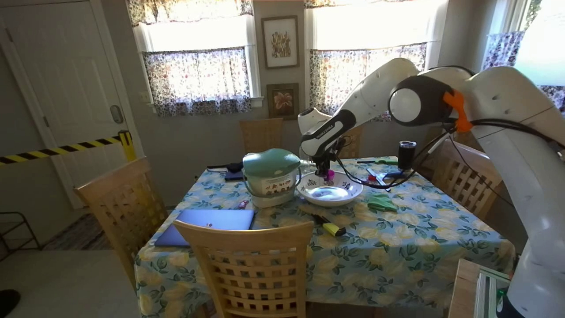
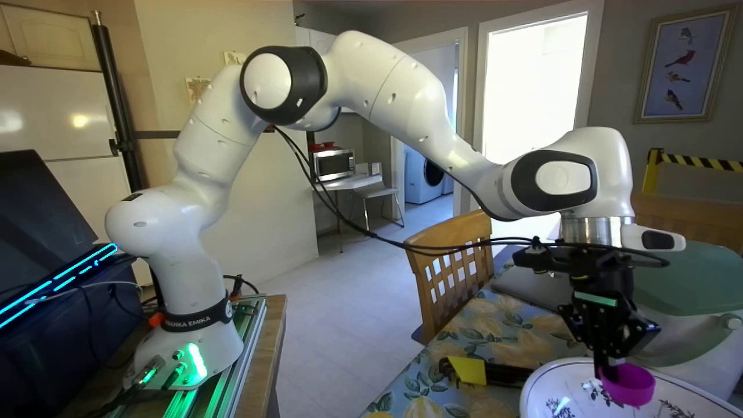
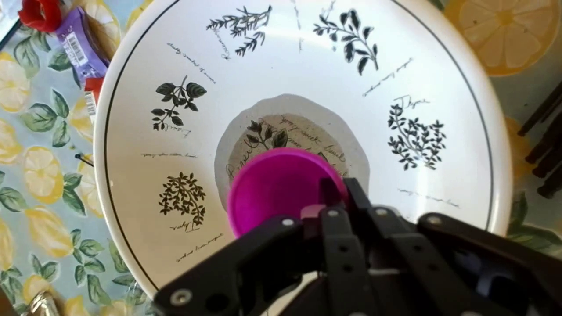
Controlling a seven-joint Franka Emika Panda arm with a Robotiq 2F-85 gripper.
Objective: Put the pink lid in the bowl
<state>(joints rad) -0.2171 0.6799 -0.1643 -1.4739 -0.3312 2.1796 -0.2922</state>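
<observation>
The gripper (image 3: 340, 195) pinches one wall of the pink lid (image 3: 279, 191), which juts leftward in the wrist view over the middle of the bowl (image 3: 131, 125) (how high, I cannot tell from here), so straight lowering seems due.

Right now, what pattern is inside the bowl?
Dark sprigs and handwriting on the white bowl, clearest in the wrist view.
</observation>
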